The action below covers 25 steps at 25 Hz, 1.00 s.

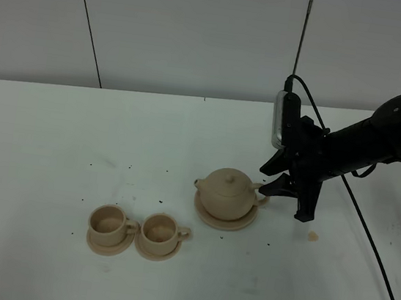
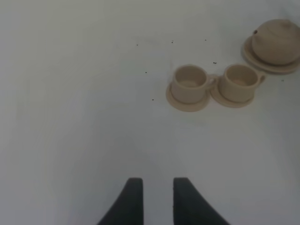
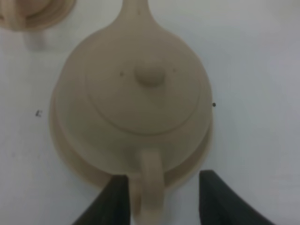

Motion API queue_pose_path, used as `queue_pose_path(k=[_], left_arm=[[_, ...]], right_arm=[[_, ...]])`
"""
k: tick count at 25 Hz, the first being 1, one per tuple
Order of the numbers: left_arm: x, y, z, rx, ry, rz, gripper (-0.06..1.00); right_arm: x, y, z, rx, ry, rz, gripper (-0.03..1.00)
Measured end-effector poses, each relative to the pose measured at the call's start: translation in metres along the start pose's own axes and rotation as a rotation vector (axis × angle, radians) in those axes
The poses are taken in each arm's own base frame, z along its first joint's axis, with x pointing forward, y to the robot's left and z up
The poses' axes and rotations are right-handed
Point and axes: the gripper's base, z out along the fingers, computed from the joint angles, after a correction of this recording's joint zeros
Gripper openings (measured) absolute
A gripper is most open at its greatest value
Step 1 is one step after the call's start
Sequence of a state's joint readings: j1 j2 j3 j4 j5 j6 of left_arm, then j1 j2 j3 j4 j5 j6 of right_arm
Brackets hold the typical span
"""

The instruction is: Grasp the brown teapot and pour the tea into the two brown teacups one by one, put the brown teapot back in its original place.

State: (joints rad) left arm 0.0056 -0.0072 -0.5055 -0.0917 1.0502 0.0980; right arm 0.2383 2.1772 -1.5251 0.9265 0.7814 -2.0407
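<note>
The brown teapot [image 1: 228, 191] stands on its wide saucer [image 1: 210, 216], right of the table's middle. Its spout points left and its loop handle [image 3: 150, 187] points right. My right gripper [image 1: 268, 183] is open, with one finger [image 3: 112, 199] on each side of the handle, apart from it. The two brown teacups [image 1: 110, 222] [image 1: 160, 230] stand on their small saucers to the front left of the teapot. In the left wrist view my left gripper [image 2: 154, 199] hangs open and empty over bare table, well short of the cups [image 2: 190, 83] [image 2: 240, 81] and teapot [image 2: 276, 41].
A small tan stain [image 1: 312, 236] lies on the white table right of the teapot. Dark specks are scattered behind the cups. The right arm's black cable [image 1: 375, 254] trails over the table's front right. A white wall stands behind the table.
</note>
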Motion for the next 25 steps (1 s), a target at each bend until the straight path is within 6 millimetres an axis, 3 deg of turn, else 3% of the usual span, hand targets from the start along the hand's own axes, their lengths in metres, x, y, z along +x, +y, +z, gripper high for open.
queue_pose_path(k=[9,25], left_arm=[[0.0,0.0,0.0,0.0,0.0,0.0,0.23],[0.0,0.0,0.0,0.0,0.0,0.0,0.23]], right_arm=[[0.006,0.002,0.015,-0.032,-0.006,0.014,0.34],[0.004,0.0,0.015,-0.03,-0.013,0.011,0.31]])
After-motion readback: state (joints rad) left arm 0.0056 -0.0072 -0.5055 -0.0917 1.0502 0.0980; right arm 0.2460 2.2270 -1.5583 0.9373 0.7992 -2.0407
